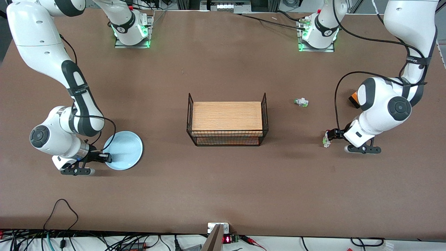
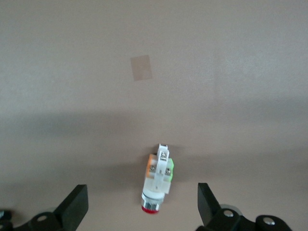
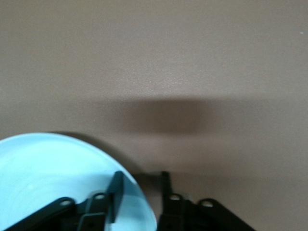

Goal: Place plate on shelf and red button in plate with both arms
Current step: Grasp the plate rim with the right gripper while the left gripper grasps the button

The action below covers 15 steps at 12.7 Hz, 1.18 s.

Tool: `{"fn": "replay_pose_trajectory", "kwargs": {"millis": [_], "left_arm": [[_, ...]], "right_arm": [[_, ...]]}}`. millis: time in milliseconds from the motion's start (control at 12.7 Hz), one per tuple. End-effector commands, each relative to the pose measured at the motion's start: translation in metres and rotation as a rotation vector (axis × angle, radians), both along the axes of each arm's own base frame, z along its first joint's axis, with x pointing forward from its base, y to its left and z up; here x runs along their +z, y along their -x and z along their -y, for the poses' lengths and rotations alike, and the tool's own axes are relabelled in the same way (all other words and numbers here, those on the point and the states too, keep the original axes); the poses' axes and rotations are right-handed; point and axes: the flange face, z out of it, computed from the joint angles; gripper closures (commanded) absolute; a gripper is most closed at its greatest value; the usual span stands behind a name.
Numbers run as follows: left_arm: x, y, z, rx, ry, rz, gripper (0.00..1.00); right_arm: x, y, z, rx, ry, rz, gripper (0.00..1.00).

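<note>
Right gripper (image 1: 106, 158): low at the table, toward the right arm's end from the wire rack (image 1: 227, 120); fingers set narrowly astride the rim of the pale blue plate (image 1: 125, 148), one finger (image 3: 116, 192) over the plate's inside, the other outside the edge, closing on it but not yet gripping it. Plate: lying flat on the table, well apart from the rack. Risk: a thin edge grip on a glossy plate may slip or let the plate swing down on lifting, and it could catch the rack's raised wire ends. Wire rack: mid-table, wooden board (image 1: 227, 116) on top, nothing on it. Similar white part with green tip (image 1: 301, 102): on the table between the rack and the left arm; risk of being taken for the target. Left gripper (image 1: 327, 139): hovering well above the table, toward the left arm's end from the rack, fingers spread wide to either side of the red button (image 2: 158, 179), not touching it. Red button: lying on the table, red cap toward the gripper. Risk: the small part may roll or twist if one finger touches it first.
</note>
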Motion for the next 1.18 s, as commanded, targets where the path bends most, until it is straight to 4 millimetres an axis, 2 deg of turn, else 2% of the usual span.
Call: {"fn": "replay_pose_trajectory", "kwargs": {"millis": [0, 79, 314, 393, 550, 785, 864, 1021, 1099], "left_arm": [[-0.018, 0.015, -0.004, -0.058, -0.003, 0.052, 0.0], [-0.027, 0.015, -0.004, -0.058, -0.001, 0.046, 0.0], [-0.062, 0.023, -0.003, -0.052, 0.003, 0.084, 0.0], [-0.065, 0.025, -0.001, -0.055, 0.003, 0.092, 0.0], [-0.073, 0.026, 0.003, -0.063, 0.004, 0.086, 0.0], [-0.075, 0.027, 0.005, -0.067, 0.004, 0.091, 0.02], [-0.075, 0.027, 0.004, -0.066, 0.004, 0.089, 0.09], [-0.075, 0.027, -0.002, -0.058, 0.003, 0.089, 0.4], [-0.076, 0.029, -0.006, -0.049, 0.004, 0.086, 0.5]], "right_arm": [[0.001, 0.012, 0.009, -0.023, -0.011, -0.012, 0.95], [0.002, 0.012, 0.01, -0.024, -0.011, -0.01, 1.0], [0.014, 0.014, 0.009, -0.04, -0.017, -0.04, 1.0], [0.027, 0.014, 0.01, -0.067, -0.02, -0.052, 1.0], [0.07, 0.019, 0.005, -0.077, -0.03, -0.103, 1.0], [0.149, 0.028, 0.0, -0.089, -0.038, -0.158, 1.0], [0.175, 0.032, -0.004, -0.116, -0.039, -0.18, 1.0], [0.226, 0.036, -0.009, -0.193, -0.039, -0.233, 1.0], [0.249, 0.037, -0.012, -0.223, -0.037, -0.269, 1.0]]}}
